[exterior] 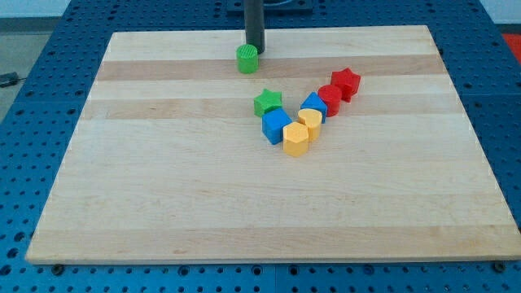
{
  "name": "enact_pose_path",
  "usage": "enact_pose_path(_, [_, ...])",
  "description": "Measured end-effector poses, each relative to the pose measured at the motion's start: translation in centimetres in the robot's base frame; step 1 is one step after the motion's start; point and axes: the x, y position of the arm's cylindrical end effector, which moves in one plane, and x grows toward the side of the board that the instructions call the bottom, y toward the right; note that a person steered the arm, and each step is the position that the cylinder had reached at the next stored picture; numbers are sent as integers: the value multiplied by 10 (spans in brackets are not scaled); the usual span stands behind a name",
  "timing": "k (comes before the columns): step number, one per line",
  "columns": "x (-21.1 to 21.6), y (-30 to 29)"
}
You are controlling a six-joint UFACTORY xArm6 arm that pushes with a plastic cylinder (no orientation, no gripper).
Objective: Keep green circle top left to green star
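Observation:
The green circle (247, 59) stands near the top of the board, a little left of centre. The green star (267, 102) lies below and to the right of it, at the left end of a cluster of blocks. My tip (256, 50) is just above and to the right of the green circle, touching or nearly touching it. The rod rises out of the view's top.
Next to the green star are a blue cube (276, 126), a yellow hexagon (295, 139), a second yellow block (309, 122), a blue block (314, 104), a red circle (330, 99) and a red star (346, 82). The wooden board (163, 203) lies on a blue perforated table.

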Motion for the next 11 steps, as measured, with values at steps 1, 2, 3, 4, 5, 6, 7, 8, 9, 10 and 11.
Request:
enact_pose_path(1, [9,-6])
enact_pose_path(2, [25,-7])
enact_pose_path(3, [43,-7])
enact_pose_path(4, [56,-7])
enact_pose_path(5, [70,-7])
enact_pose_path(6, [80,-7])
enact_pose_path(7, [80,-12])
enact_pose_path(8, [69,-29])
enact_pose_path(9, [52,-47])
enact_pose_path(10, [57,-86])
enact_pose_path(11, [76,-88])
